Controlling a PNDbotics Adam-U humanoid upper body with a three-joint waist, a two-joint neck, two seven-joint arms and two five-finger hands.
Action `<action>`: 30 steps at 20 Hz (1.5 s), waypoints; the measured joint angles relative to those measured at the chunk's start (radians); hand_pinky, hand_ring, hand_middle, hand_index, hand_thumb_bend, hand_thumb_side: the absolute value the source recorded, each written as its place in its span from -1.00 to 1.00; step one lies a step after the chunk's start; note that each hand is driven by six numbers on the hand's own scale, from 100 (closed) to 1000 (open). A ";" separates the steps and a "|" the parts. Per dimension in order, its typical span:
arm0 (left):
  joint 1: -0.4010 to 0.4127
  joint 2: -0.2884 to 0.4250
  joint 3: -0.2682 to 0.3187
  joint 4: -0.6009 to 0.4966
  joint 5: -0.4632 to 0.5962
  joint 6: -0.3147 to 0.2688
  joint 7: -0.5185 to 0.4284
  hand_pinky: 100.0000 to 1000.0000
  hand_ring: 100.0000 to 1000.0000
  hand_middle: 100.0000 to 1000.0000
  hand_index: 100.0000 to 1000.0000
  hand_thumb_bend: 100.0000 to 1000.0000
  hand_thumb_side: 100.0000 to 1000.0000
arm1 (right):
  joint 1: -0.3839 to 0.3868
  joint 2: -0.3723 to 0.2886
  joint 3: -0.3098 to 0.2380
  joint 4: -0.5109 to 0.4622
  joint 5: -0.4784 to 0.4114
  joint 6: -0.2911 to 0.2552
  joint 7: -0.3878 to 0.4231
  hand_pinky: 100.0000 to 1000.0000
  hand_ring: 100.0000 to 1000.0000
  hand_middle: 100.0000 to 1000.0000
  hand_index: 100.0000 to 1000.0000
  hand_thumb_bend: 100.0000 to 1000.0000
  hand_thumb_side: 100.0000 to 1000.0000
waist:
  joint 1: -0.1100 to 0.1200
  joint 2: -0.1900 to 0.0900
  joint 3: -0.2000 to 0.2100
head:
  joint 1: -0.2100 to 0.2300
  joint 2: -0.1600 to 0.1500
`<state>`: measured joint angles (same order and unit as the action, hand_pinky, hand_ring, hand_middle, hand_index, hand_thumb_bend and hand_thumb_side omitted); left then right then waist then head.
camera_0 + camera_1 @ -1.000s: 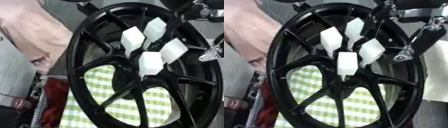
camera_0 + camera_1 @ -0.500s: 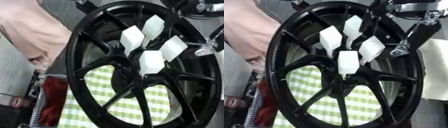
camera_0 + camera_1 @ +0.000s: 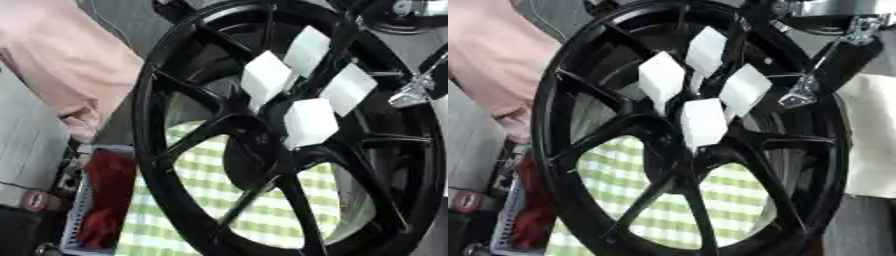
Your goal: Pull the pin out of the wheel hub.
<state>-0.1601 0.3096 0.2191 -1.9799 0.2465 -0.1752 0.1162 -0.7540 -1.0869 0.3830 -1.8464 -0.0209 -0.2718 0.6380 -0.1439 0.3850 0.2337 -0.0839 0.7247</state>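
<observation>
1. Right eye view: wheel hub (image 3: pixel 689 150) stands upright, central; white pins (image 3: pixel 703 121) remain seated.
2. Right robot hand (image 3: pixel 833 60) has drawn in toward the right rim; finger state indeterminable; extraction not begun.

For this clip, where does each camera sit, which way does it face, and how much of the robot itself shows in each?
Left eye view: in the robot's head, facing the black wheel close up, four white blocks at its hub; of the robot, only black and silver parts of the right hand show at the right edge.
Right eye view: beside it, same aim, set slightly to the right; more of that hand and its arm shows.
Both share the wheel, the blocks, the green checked cloth behind the spokes and a person in pink at left.
</observation>
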 measured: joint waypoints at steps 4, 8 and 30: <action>-0.001 0.000 0.000 0.000 0.000 0.000 0.000 0.78 0.16 0.16 0.54 -1.00 0.54 | 0.018 0.000 -0.004 -0.015 0.000 0.008 -0.012 0.54 0.33 0.12 0.38 -0.08 -1.00 | 0.000 0.000 0.000 | 0.007 0.005; -0.005 0.000 0.000 0.000 0.000 0.000 0.000 0.78 0.16 0.17 0.54 -1.00 0.54 | 0.025 0.000 -0.013 -0.025 0.001 0.015 -0.034 0.54 0.31 0.13 0.39 -0.09 -1.00 | -0.001 0.000 0.000 | 0.016 0.012; -0.008 0.000 -0.004 0.000 -0.005 0.003 -0.004 0.79 0.16 0.16 0.53 -1.00 0.54 | 0.023 0.000 -0.013 0.001 0.010 0.008 -0.039 0.59 0.33 0.18 0.44 -0.23 -1.00 | -0.010 0.007 0.008 | -0.004 0.011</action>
<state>-0.1684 0.3096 0.2150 -1.9799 0.2418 -0.1717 0.1123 -0.7306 -1.0871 0.3697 -1.8451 -0.0113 -0.2635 0.5988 -0.1536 0.3920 0.2412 -0.0880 0.7358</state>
